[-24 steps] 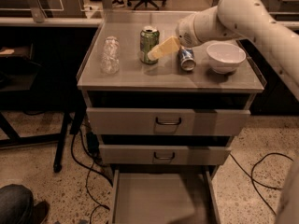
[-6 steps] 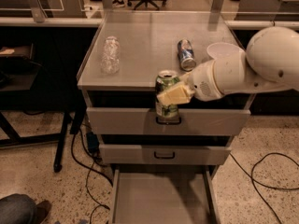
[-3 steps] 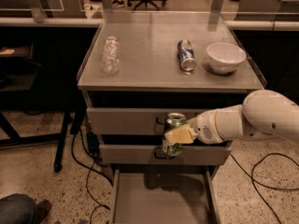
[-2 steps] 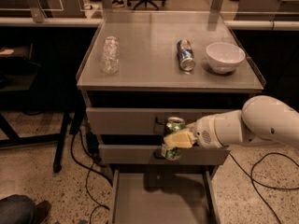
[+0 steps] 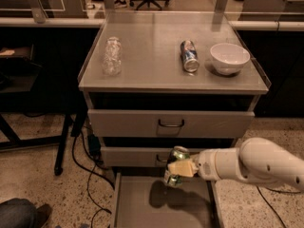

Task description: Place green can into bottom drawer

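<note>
The green can point(image 5: 175, 167), green with a silver top, is held upright and slightly tilted in my gripper point(image 5: 180, 168). The gripper comes in from the right on a white arm and is shut on the can. The can hangs in front of the middle drawer, just above the back part of the open bottom drawer point(image 5: 137, 208), a shallow grey tray pulled out at the bottom of the cabinet. The can's shadow falls on the drawer floor.
On the cabinet top point(image 5: 152, 75) lie a clear plastic bottle point(image 5: 112, 56), a blue-and-silver can point(image 5: 189, 55) on its side and a white bowl point(image 5: 229, 57). Two upper drawers with dark handles are closed. Cables run over the floor at left. A dark shape point(image 5: 19, 213) lies bottom left.
The gripper has carried the green can from the cabinet top down past the top drawer front to the middle one. It now hangs lower, just over the open bottom drawer.
</note>
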Action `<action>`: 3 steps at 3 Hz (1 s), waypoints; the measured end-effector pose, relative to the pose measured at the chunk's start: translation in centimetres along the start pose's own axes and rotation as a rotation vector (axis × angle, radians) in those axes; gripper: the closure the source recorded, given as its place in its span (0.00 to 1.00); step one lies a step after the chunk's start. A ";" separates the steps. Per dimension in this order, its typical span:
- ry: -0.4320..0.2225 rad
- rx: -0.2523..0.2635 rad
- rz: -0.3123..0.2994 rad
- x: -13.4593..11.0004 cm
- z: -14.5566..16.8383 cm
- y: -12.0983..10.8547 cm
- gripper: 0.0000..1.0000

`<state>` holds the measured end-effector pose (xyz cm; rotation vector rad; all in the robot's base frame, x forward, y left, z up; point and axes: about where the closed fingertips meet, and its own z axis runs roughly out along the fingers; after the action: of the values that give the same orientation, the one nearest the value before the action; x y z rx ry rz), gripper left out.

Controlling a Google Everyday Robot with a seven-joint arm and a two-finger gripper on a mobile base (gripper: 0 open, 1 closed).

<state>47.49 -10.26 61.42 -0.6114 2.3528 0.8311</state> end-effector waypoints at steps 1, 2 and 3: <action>0.028 0.005 0.088 4.2 2.4 -1.2 1.00; 0.027 0.005 0.089 4.2 2.4 -1.3 1.00; 0.008 -0.012 0.163 6.8 4.1 -2.8 1.00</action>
<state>45.55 -10.99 53.29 -0.4331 2.4306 0.9163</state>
